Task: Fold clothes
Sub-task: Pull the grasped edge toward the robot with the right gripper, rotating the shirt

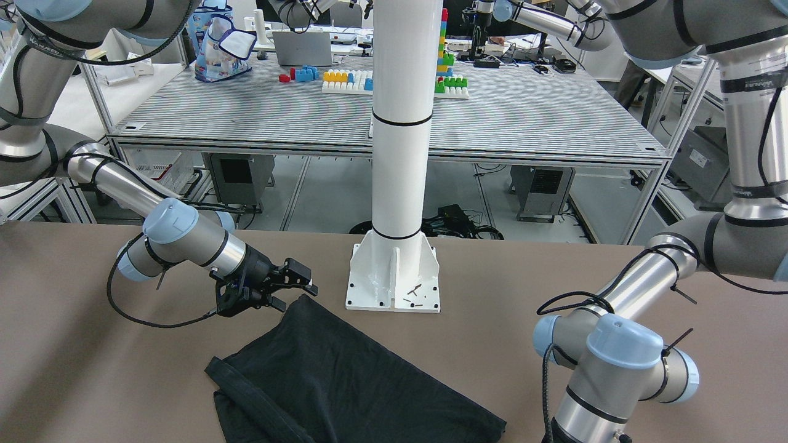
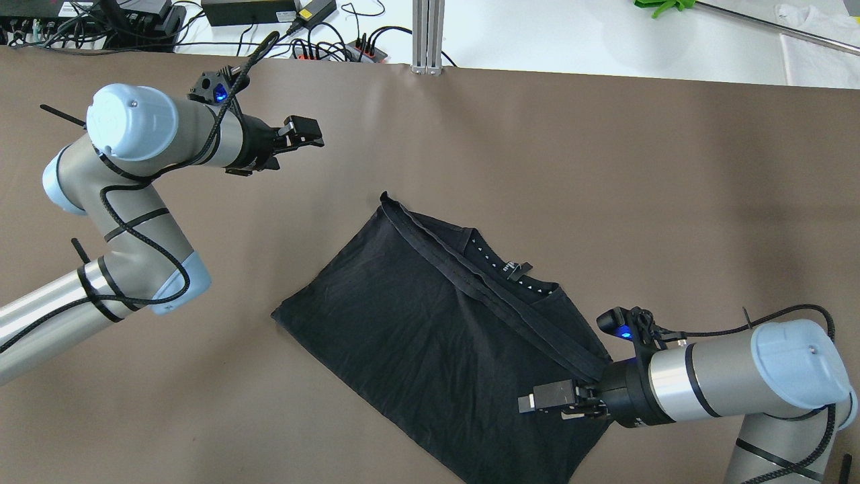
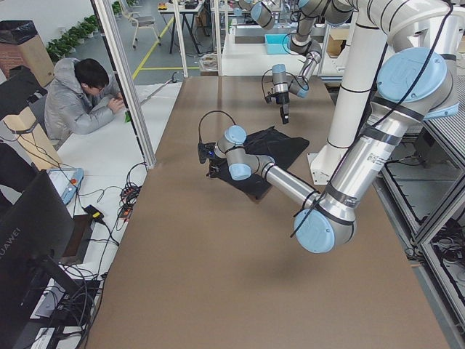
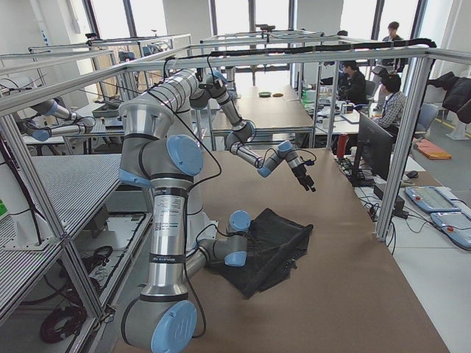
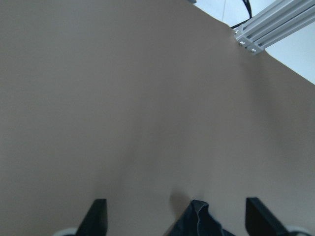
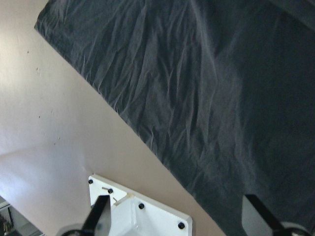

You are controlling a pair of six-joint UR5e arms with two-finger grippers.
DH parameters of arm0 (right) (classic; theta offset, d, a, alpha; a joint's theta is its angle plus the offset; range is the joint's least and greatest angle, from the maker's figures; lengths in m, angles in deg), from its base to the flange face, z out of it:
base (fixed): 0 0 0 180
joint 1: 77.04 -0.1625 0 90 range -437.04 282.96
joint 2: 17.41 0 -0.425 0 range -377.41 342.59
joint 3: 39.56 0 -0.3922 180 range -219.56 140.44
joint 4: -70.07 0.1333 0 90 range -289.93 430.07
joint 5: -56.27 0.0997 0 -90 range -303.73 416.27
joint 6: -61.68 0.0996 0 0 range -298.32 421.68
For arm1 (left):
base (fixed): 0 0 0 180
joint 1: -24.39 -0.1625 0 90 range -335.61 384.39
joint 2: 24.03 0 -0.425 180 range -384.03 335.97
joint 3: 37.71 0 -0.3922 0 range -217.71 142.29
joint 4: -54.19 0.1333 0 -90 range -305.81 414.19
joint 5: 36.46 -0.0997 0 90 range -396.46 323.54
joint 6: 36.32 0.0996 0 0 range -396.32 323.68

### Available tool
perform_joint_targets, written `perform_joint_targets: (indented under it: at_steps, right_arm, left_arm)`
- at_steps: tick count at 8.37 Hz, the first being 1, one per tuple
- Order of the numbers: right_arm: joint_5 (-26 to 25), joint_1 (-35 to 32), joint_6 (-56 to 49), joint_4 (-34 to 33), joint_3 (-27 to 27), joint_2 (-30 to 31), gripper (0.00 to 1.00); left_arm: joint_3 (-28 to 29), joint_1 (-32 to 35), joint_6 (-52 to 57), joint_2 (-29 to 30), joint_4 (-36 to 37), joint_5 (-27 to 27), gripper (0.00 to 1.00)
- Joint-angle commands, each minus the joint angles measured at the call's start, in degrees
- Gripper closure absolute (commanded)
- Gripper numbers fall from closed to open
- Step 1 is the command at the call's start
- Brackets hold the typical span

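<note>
The clothes [image 2: 416,323] are one black garment lying flat and askew on the brown table [image 2: 605,168], with a hemmed band running diagonally and a collar with a label [image 2: 517,269] showing. My right gripper [image 2: 531,403] hovers open over the garment's edge nearest me. In the right wrist view its fingers [image 6: 101,216] stand wide apart above the cloth [image 6: 197,98]. My left gripper [image 2: 316,136] is open and empty, well clear of the garment over bare table. The left wrist view shows only a far corner of the cloth [image 5: 199,221]. The front view shows the right gripper [image 1: 295,294] beside the garment's [image 1: 345,381] corner.
A white pole [image 1: 400,123] on a bolted base plate [image 1: 394,289] stands at the robot's side of the table, close to the garment. Cables and power strips [image 2: 322,40] lie past the far edge. A person [image 3: 80,102] sits at a neighbouring desk.
</note>
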Motion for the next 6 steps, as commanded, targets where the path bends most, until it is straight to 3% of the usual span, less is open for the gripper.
perform_joint_targets:
  at_steps: [1,3,4,6]
  right_arm:
    - [-6.5,-2.8,-0.1,-3.2,0.3,-0.6,0.06]
    - [-6.7,-4.1,-0.4,-5.7,0.3,-2.1,0.06]
    - [-6.8,-4.4,-0.5,-5.8,0.6,-2.2,0.06]
    - [-7.7,-4.6,-0.5,-5.8,1.6,-2.4,0.06]
  left_arm:
    - [-8.3,-3.8,-4.3,-9.9,-0.6,1.1,0.0]
    - [-12.8,-8.0,-7.3,-13.7,-1.2,-2.1,0.0]
    - [-12.8,-12.4,-8.4,-14.5,-2.9,-8.1,0.0]
    - [-12.5,-17.8,-9.4,-15.8,-3.5,-14.2,0.0]
